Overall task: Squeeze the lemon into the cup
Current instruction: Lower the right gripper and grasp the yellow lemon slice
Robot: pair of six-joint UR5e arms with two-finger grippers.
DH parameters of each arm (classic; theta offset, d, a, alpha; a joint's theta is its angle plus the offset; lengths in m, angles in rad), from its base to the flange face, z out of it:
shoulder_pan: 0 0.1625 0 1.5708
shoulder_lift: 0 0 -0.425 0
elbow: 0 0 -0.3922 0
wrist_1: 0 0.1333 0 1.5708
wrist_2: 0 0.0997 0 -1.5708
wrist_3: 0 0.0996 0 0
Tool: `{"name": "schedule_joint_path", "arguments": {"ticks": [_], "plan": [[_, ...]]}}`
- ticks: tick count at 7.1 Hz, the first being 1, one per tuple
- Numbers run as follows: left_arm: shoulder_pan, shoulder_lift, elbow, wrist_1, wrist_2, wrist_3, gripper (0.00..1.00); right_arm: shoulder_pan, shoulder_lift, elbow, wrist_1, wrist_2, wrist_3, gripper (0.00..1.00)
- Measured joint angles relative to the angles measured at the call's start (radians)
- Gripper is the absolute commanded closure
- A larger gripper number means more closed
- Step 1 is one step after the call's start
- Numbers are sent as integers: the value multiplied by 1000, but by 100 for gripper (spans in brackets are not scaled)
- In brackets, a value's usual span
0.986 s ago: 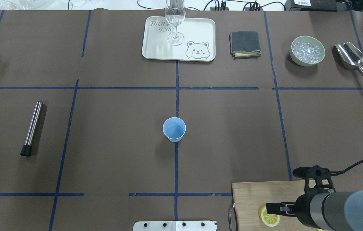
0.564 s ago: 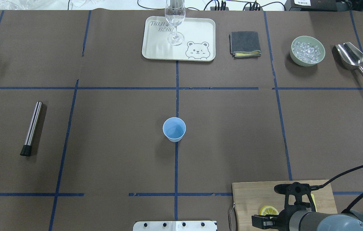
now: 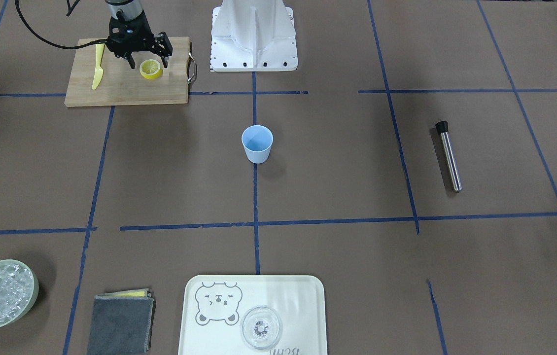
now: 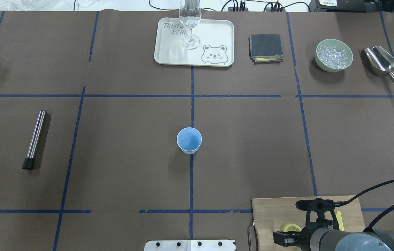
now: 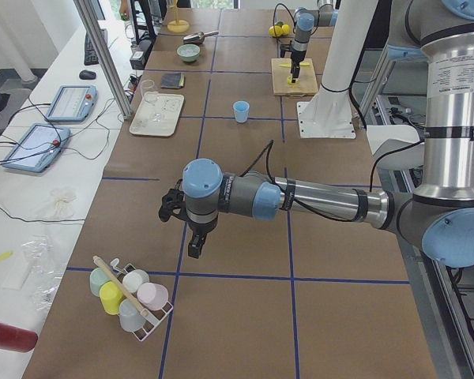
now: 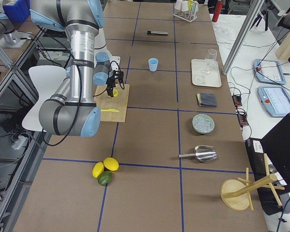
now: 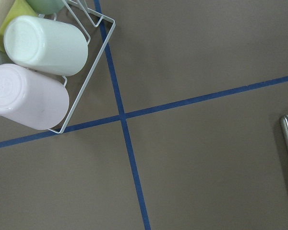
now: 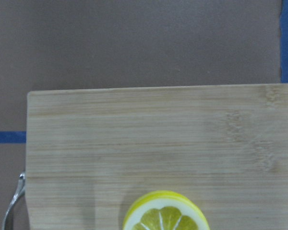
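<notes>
A lemon slice (image 3: pixel 151 69) lies on the wooden cutting board (image 3: pixel 125 91) near the robot's base; it also shows in the overhead view (image 4: pixel 290 227) and the right wrist view (image 8: pixel 165 213). My right gripper (image 3: pixel 148 62) is open and hangs just over the slice, one finger on either side of it, holding nothing. The light-blue cup (image 3: pixel 257 143) stands upright mid-table, far from the board, also in the overhead view (image 4: pixel 189 140). My left gripper (image 5: pixel 194 241) hovers over the table's left end and shows only in the exterior left view; I cannot tell whether it is open or shut.
A yellow plastic knife (image 3: pixel 97 66) lies on the board. A metal muddler (image 4: pixel 35 138) lies at the left. At the far edge are a tray (image 4: pixel 218 31) with a glass, a folded cloth (image 4: pixel 265 47), an ice bowl (image 4: pixel 334 55) and a scoop (image 4: pixel 383 64). A cup rack (image 5: pixel 130 296) stands under the left arm.
My right arm has come down closer to the board. The lemon slice is now partly hidden in the overhead view.
</notes>
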Motion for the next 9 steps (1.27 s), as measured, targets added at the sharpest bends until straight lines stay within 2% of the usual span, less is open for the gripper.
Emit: {"name": "schedule_joint_path", "arguments": {"ticks": [2, 3, 4, 9], "plan": [[0, 0, 0, 0, 0, 0, 0, -1, 6, -15, -8, 1, 0, 18], [0, 0, 0, -1, 0, 1, 0, -1, 6, -17, -9, 1, 0, 29], [0, 0, 1, -1, 0, 1, 0, 0, 7, -17, -9, 0, 1, 35], [0, 5, 2, -1, 0, 1, 0, 30, -2, -1, -9, 4, 2, 36]]}}
